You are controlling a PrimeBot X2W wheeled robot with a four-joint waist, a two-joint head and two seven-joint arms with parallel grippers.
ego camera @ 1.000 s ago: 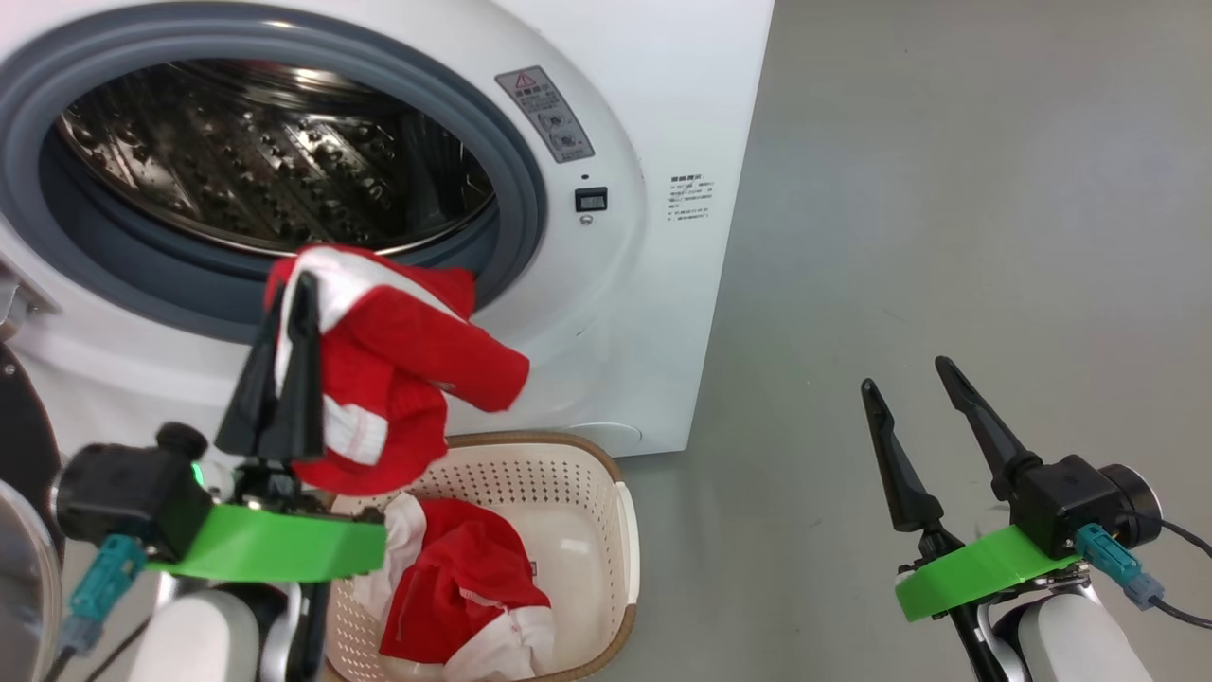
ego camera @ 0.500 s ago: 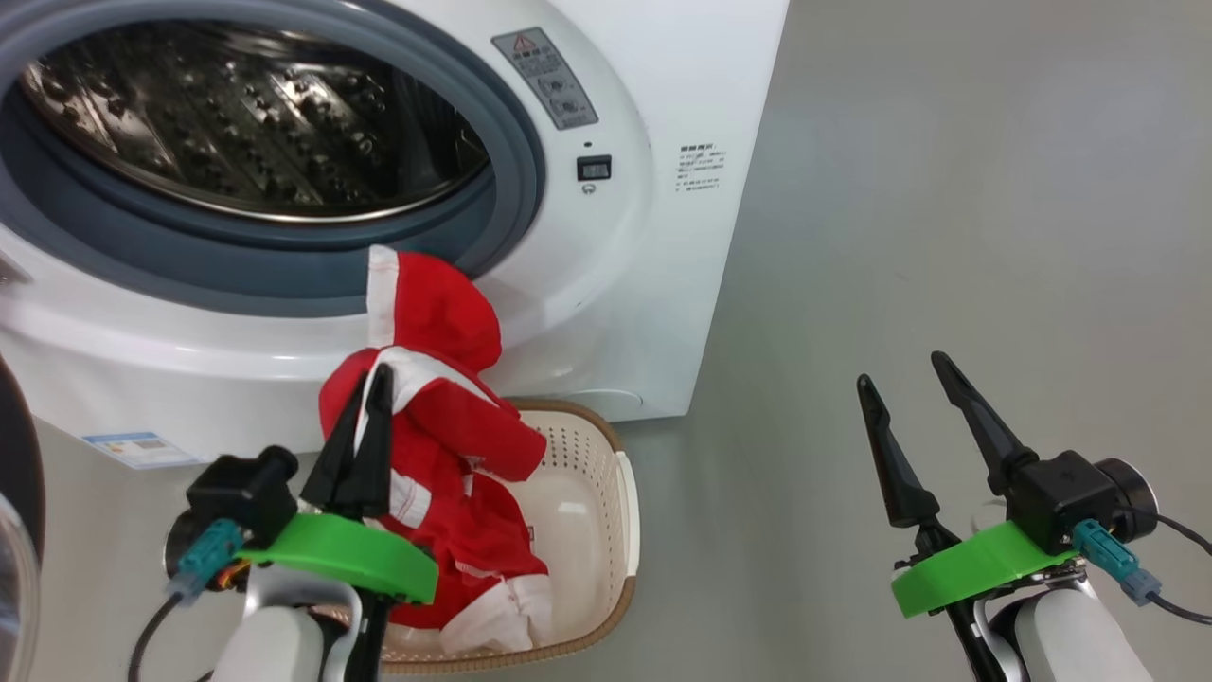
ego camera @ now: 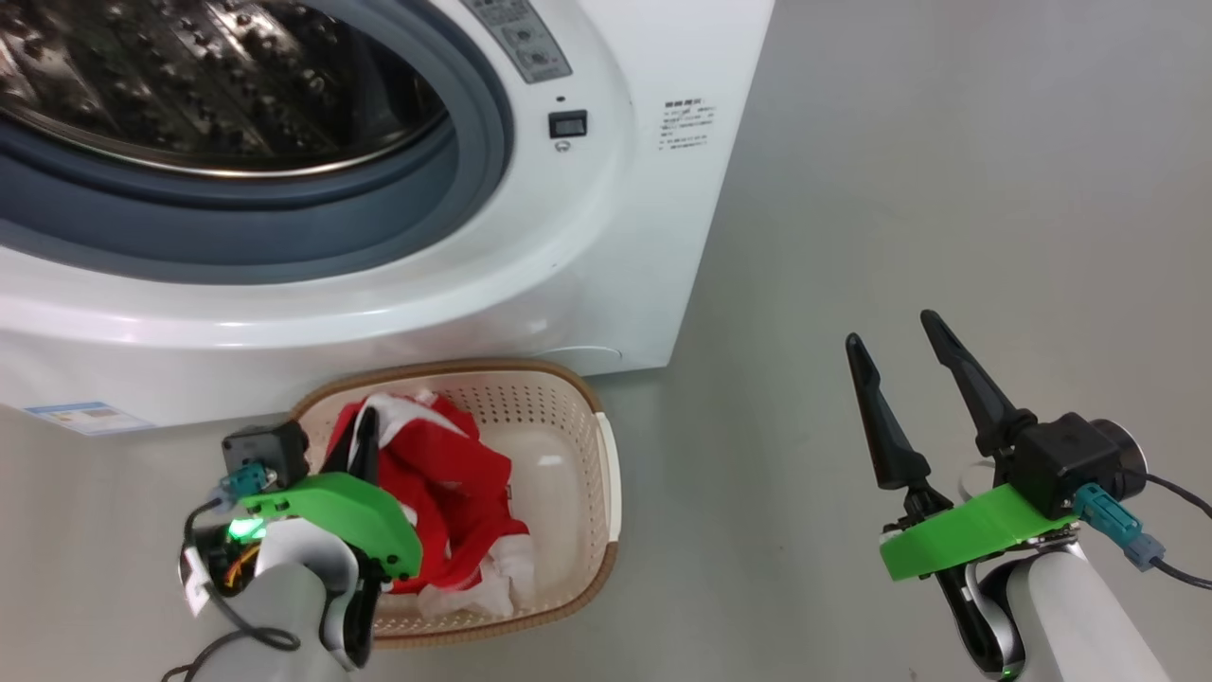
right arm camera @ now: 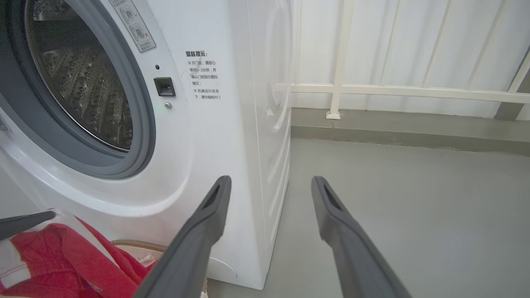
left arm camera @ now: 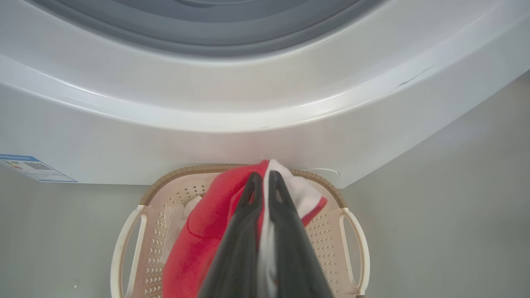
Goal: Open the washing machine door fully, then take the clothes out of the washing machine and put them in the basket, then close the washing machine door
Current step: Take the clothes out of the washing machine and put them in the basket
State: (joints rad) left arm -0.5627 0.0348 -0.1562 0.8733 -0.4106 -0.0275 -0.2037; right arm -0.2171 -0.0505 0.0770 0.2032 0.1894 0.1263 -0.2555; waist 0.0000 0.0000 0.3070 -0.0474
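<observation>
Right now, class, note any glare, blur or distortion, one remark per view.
Head view: glare streaks across the front of the washing machine. Left wrist view: left gripper soft and close, machine front bowed by the wide lens. Right wrist view: right gripper blurs toward the bottom edge.

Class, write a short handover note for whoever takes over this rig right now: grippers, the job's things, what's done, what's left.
Left gripper: shut on a red-and-white garment, lowered into the basket.
Right gripper: open, empty, over the floor beside the washing machine.
Clothes: in the basket, on the floor before the machine.
Done: drum opening uncovered; its visible part holds no clothes.
Left: release the garment, check the drum, close the door.
</observation>
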